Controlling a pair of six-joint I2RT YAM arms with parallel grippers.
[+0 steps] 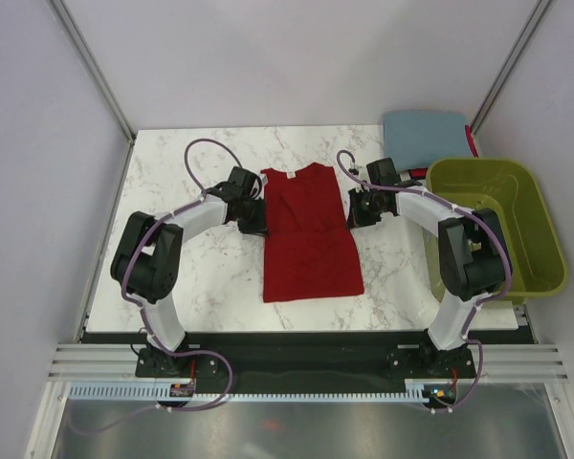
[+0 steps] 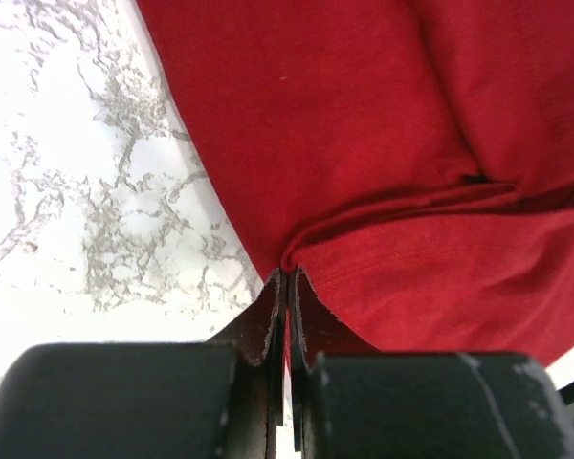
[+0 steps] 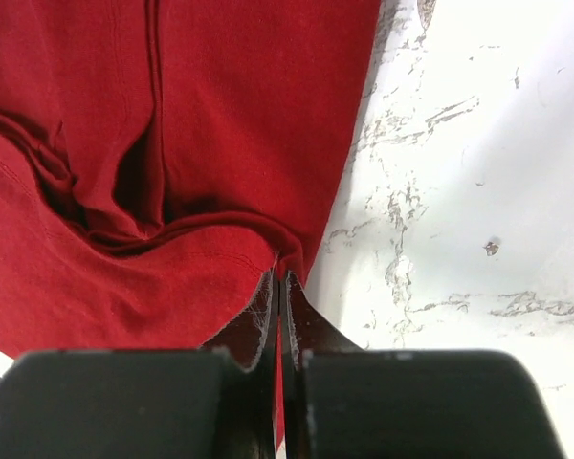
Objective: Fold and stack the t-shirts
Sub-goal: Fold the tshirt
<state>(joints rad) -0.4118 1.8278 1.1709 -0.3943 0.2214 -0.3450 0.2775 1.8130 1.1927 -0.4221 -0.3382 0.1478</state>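
The dark red t-shirt lies flat in the middle of the marble table, collar at the far end and both sleeves folded inward. My left gripper sits at its left edge. In the left wrist view that gripper is shut on a fold of the red cloth. My right gripper is at the shirt's right edge, and the right wrist view shows it shut on a pinch of the red shirt. A slate blue-grey t-shirt lies folded at the back right corner.
An olive-green basket stands at the table's right edge, just beside the right arm. Something red peeks out from under the blue-grey shirt. White marble table shows on both sides of the red shirt.
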